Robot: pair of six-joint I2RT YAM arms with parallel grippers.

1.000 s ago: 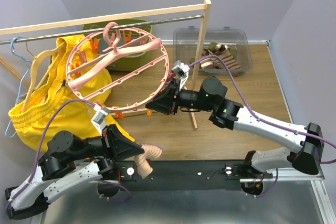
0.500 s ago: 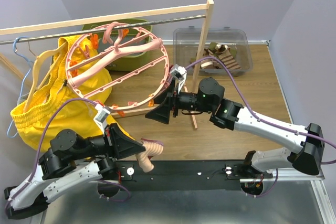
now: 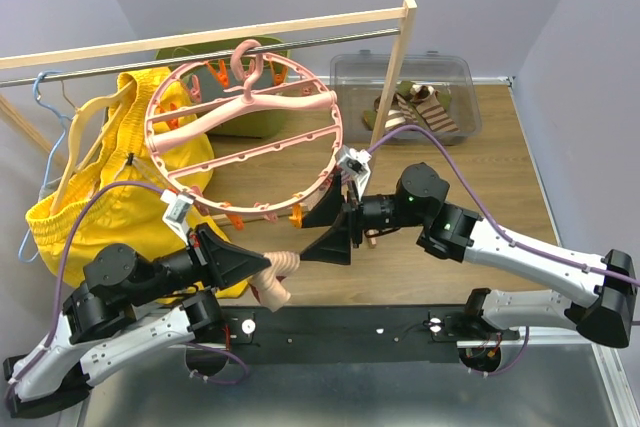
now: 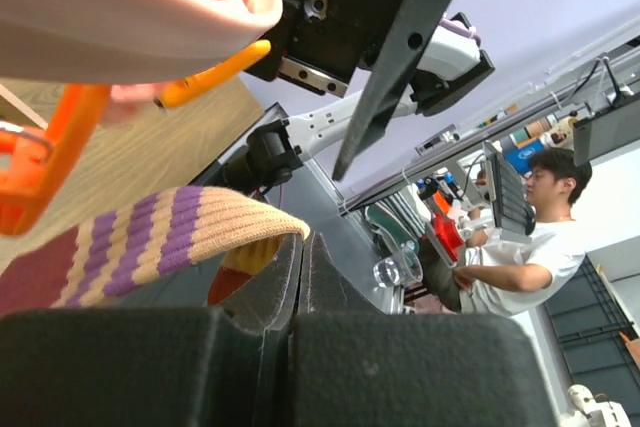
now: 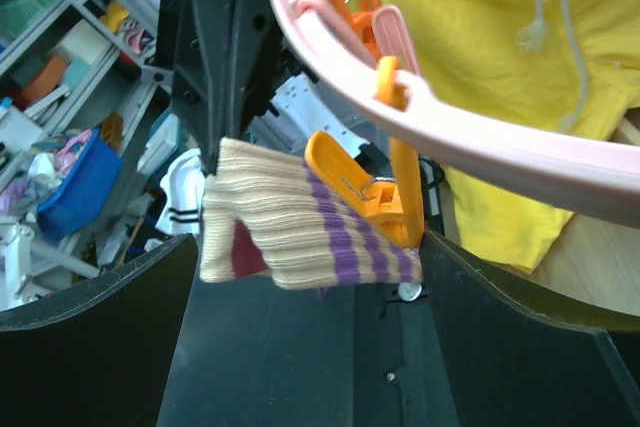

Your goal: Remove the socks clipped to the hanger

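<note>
Left gripper (image 4: 298, 277) clamps one end of the striped sock (image 5: 290, 237) while right gripper (image 5: 310, 247), jaws apart, frames its free other end beneath the hanger (image 5: 480, 132); best pinch the fabric, not the empty clip, before left lets go.

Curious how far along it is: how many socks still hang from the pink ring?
0: the purple-striped sock is off the pink ring, pinched by the left gripper. Far clips are partly hidden.
</note>
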